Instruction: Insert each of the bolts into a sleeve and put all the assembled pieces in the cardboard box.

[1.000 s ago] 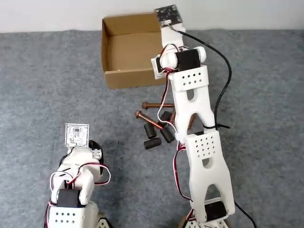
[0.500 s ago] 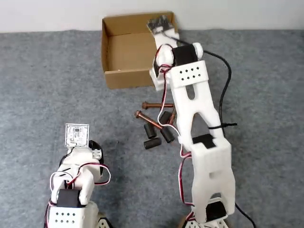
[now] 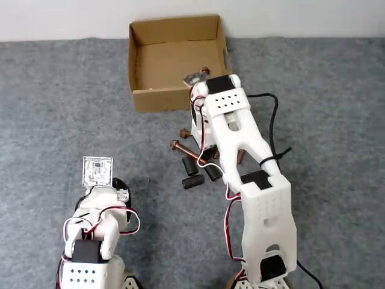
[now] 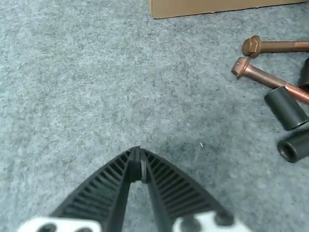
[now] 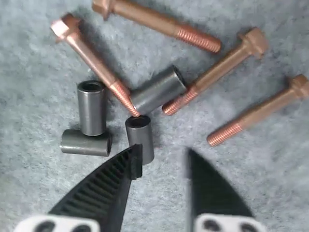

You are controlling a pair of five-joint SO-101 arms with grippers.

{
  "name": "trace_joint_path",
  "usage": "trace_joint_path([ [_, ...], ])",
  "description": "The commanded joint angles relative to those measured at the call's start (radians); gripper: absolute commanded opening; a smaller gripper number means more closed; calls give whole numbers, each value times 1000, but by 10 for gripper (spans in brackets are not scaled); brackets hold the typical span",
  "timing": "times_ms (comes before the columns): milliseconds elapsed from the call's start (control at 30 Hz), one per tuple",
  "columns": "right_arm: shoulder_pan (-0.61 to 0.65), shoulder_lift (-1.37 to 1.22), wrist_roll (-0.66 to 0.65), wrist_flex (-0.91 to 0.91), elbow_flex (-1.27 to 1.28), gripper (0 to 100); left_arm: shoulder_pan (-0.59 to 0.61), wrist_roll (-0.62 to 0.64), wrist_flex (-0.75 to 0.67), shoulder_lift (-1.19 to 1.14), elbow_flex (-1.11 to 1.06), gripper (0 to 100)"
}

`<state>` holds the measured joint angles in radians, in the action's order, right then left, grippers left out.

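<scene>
Seen from the high view, my right arm (image 3: pixel 240 141) lies stretched over the pile of bolts (image 3: pixel 186 150) and sleeves (image 3: pixel 192 182) on the grey carpet (image 3: pixel 60 120), just in front of the cardboard box (image 3: pixel 162 99), and covers part of the pile. The right wrist view gives me what the arm covers: four copper-coloured bolts and four dark sleeves, loose and crowded together. The right gripper (image 5: pixel 161 162) hangs above them, fingers partly open and holding nothing, with one fingertip (image 5: pixel 131 162) just beside the end of the nearest sleeve (image 5: pixel 140 137). The left gripper (image 4: pixel 138 154) sits well apart from the pile over the carpet, its fingers pressed together on nothing. Its own wrist view catches two bolts and three sleeves off to one side and a strip of the box's wall beyond, while from above I see the left arm (image 3: pixel 96 235) low beside the right one.
</scene>
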<state>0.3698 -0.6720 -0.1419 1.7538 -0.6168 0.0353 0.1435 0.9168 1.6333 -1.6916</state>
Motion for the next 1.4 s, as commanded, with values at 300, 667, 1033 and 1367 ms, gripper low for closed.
trace_joint_path([
  [300, 62, -28, -58, 42, -3, 199, 3, -5, 5, 5, 2, 5],
  [667, 67, -102, -57, 25, 97, 199, 3, -5, 5, 5, 2, 5],
  [1033, 67, -194, -57, -47, 97, 143, 3, -5, 5, 5, 2, 5],
  [1367, 70, -73, -49, -36, 97, 9, 3, -5, 5, 5, 2, 5],
])
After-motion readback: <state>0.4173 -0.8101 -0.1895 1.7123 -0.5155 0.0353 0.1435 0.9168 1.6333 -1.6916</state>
